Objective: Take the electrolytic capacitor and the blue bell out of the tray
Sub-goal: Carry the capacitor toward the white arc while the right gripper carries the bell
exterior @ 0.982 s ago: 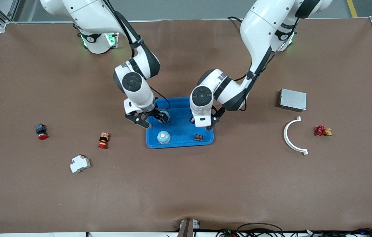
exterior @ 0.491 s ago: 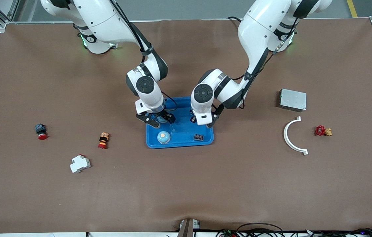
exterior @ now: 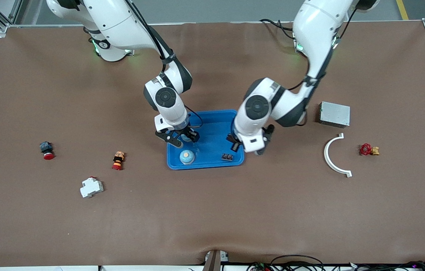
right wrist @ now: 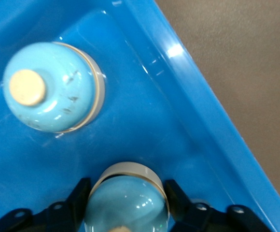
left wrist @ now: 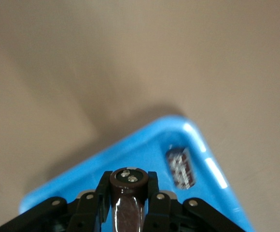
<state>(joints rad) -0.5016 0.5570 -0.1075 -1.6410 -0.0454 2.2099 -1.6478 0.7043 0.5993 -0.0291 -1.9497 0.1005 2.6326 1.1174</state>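
A blue tray (exterior: pixel 212 148) lies mid-table. My right gripper (exterior: pixel 184 138) is low inside it, closing on a light blue bell (exterior: pixel 186 137); in the right wrist view the fingers (right wrist: pixel 79 195) are at the sides of the bell (right wrist: pixel 128 205). A second bell (exterior: pixel 187 157) (right wrist: pixel 48 87) stands in the tray, nearer the front camera. My left gripper (exterior: pixel 235 146) hangs over the tray's edge at the left arm's end, shut on a dark brown capacitor (left wrist: pixel 128 177). Another dark part (exterior: pixel 227 156) (left wrist: pixel 181 167) lies in the tray's corner.
Toward the right arm's end lie a red-button switch (exterior: pixel 47 149), an orange and red button (exterior: pixel 118 160) and a white breaker (exterior: pixel 91 187). Toward the left arm's end are a grey metal box (exterior: pixel 334 114), a white curved piece (exterior: pixel 330 163) and a red valve (exterior: pixel 368 149).
The right gripper moved down in the tray and began to close on the bell. The left gripper shut on the capacitor and lifted it near the tray's edge at the left arm's end.
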